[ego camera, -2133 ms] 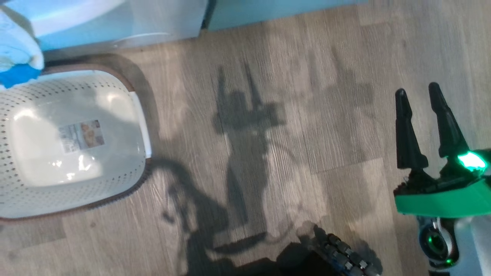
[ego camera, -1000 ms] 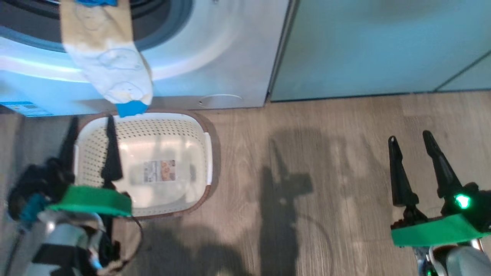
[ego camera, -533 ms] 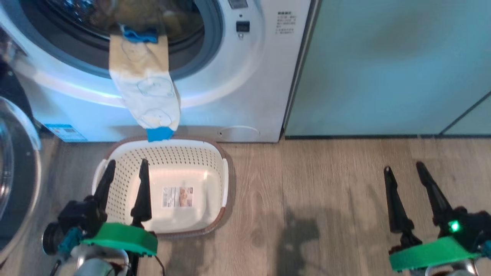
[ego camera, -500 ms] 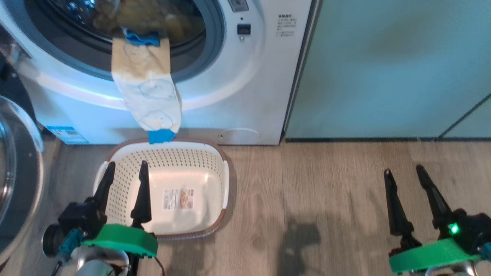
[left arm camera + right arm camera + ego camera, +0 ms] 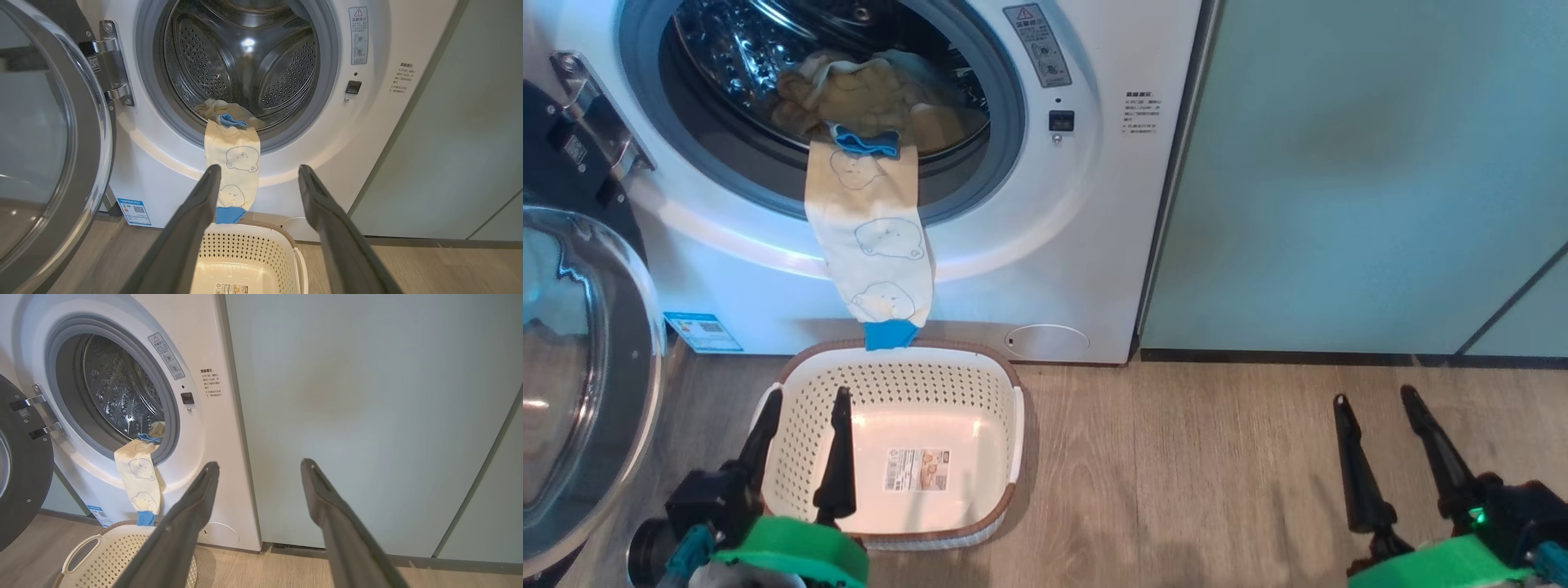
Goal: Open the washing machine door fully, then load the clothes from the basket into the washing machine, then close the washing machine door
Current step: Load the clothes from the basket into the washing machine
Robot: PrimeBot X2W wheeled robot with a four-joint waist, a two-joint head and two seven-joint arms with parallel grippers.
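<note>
The washer [image 5: 1045, 269] stands with its door [image 5: 572, 359] swung wide open to the left on its hinge, glass bowl facing out. Most of the clothes [image 5: 874, 229] lie bunched inside the drum. One pale yellow piece printed with bear outlines hangs out over the grey rim and down the white front. Its blue cuff reaches the back rim of the basket [image 5: 964, 384]; whether they touch I cannot tell. The basket sits on the floor [image 5: 1176, 474] just before the washer, below the drum mouth, the label [image 5: 917, 469] on its bottom in plain sight.

The left end effector [image 5: 808, 392] hovers over the basket's left side, its fingers spread wide and pointing toward the washer, with nothing between them. The right end effector [image 5: 1374, 395] hangs over the floor in front of the pale green cabinet [image 5: 1339, 180], well apart from the basket, likewise spread wide and empty.
</note>
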